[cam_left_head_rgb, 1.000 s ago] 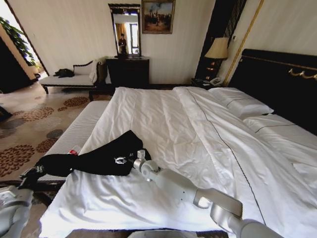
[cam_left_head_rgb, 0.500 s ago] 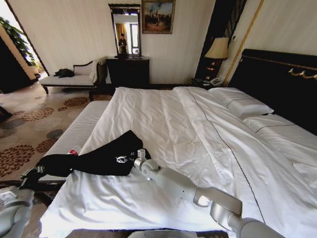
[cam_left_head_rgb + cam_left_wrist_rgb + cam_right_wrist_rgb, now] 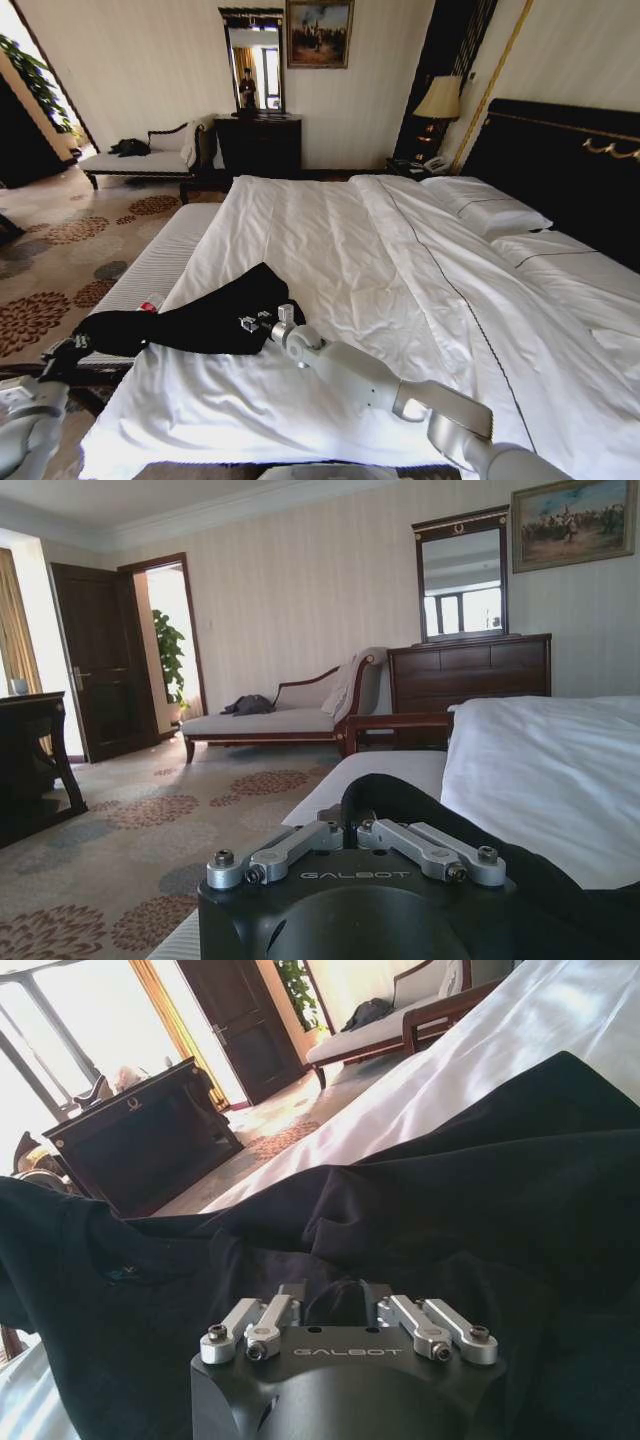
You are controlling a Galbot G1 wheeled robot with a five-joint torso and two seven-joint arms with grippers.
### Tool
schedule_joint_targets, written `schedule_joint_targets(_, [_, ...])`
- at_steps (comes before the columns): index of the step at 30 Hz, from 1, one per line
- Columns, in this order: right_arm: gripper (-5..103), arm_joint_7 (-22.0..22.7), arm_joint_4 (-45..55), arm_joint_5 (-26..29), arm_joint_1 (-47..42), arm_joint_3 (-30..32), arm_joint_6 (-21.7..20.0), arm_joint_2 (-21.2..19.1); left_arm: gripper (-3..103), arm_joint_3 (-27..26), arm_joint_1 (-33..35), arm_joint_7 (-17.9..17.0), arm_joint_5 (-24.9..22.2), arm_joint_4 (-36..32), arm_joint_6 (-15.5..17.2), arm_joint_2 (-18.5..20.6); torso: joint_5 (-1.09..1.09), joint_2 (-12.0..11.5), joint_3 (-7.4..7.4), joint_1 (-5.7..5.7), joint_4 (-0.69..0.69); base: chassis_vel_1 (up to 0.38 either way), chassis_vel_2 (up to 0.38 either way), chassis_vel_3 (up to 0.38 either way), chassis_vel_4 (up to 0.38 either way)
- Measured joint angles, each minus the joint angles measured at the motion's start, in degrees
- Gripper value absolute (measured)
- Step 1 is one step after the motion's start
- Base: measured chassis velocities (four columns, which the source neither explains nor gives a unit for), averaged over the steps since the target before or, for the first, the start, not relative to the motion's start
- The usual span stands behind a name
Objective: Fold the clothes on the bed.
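- Nearest, at the lower left corner of the head view: left gripper (image 3: 62, 357) off the bed's near left corner, clenched on one end of the black T-shirt (image 3: 200, 318); in the left wrist view, dark cloth bunched between the closed fingers (image 3: 300, 842).
- Beside it toward the right: right gripper (image 3: 262, 322) reaching in low over the duvet (image 3: 330, 270), resting on the shirt's other end; in the right wrist view, black fabric between its fingers (image 3: 262, 1312), still partly open and closing, so judged about to grasp the cloth.
- Between the two grippers: T-shirt pulled into a long dark band, lying across the near left corner of the bed (image 3: 560, 180), partly on the white duvet and partly over the striped bench (image 3: 150, 270) at the bed's left side.
- Probable reason for the coming two-ended hold: stretching the garment out so it can be laid flat before folding; folding itself not yet begun.
- Edge to mind: shirt's left end hangs past the mattress edge, over bench and carpet (image 3: 60, 250).
- Open room: wide smooth white duvet to the right of the shirt and beyond it, free of objects up to the pillows (image 3: 490, 212).
- Farther off: dark dresser (image 3: 258, 145) with mirror, pale chaise (image 3: 140, 160), and lamp (image 3: 438, 98) along the far wall, well apart from the work.
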Motion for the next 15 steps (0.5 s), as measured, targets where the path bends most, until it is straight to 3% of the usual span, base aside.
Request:
schedule_joint_targets(1, [24, -0.03, 0.16, 0.0, -0.07, -0.03, 0.0, -0.1, 1, 0.07, -0.05, 0.0, 0.0, 0.02, 0.0, 0.0, 0.0, 0.0, 0.0, 0.0, 0.0, 0.0, 0.0, 0.0, 0.0])
schedule_joint_targets(3, [24, -0.09, 0.33, 0.0, -0.14, -0.03, 0.0, -0.21, 1, 0.15, -0.09, 0.0, 0.0, 0.03, 0.0, 0.0, 0.0, 0.0, 0.0, 0.0, 0.0, 0.0, 0.0, 0.0, 0.0])
schedule_joint_targets(6, [8, -0.37, 0.95, 0.01, -0.39, -0.03, 0.05, -0.62, 1, 0.26, -0.18, 0.0, 0.0, 0.12, 0.0, 0.01, 0.0, 0.0, 0.0, 0.0, 0.0, 0.0, 0.0, 0.0, 0.0])
schedule_joint_targets(15, [0, -2.33, 3.13, -0.21, -1.42, -0.09, 1.42, -1.23, 1, 0.29, -0.51, -0.07, -0.23, 0.12, 0.23, 0.37, 0.0, 0.0, 0.0, 0.0, 0.0, 0.0, 0.0, 0.0, 0.0])
